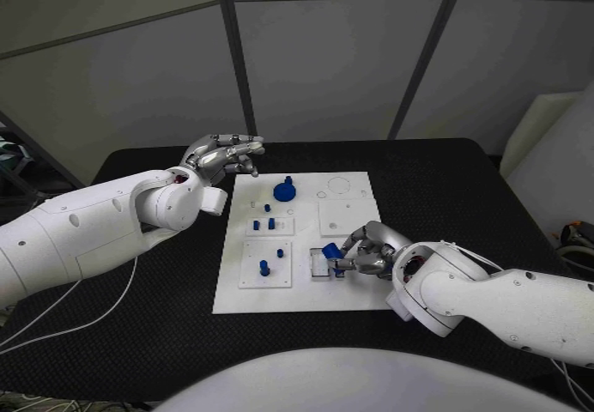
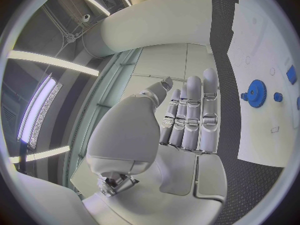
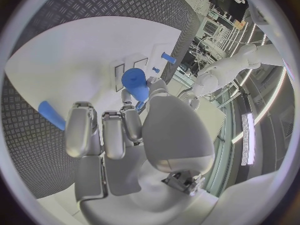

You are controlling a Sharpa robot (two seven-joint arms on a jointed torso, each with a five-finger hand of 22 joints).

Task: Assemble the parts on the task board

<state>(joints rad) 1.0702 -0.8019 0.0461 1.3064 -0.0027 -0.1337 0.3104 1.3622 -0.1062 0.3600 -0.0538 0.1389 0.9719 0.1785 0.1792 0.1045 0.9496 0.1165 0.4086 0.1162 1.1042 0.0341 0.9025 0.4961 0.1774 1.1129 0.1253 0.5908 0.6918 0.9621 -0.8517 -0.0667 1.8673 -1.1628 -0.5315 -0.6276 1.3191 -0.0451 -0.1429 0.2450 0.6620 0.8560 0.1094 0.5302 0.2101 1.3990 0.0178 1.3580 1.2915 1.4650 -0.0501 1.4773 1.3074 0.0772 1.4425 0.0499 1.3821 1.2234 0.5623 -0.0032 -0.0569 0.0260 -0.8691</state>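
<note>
Right wrist view: blue peg (image 3: 51,115) lies flat on task board (image 3: 75,60).

Colours, pretty simple palette here: the surface (image 1: 148,283) is black with a fine diamond-tread texture. The task board (image 1: 353,292) in the middle of the frame is plain white, with the parts on it all bright blue: a blue gear (image 1: 285,190) near its upper edge and small blue pegs (image 1: 263,267) lower left. Both arms are glossy white; the left hand (image 1: 223,157) and right hand (image 1: 363,251) are silver, metallic fingers (image 3: 81,130) included.
</note>
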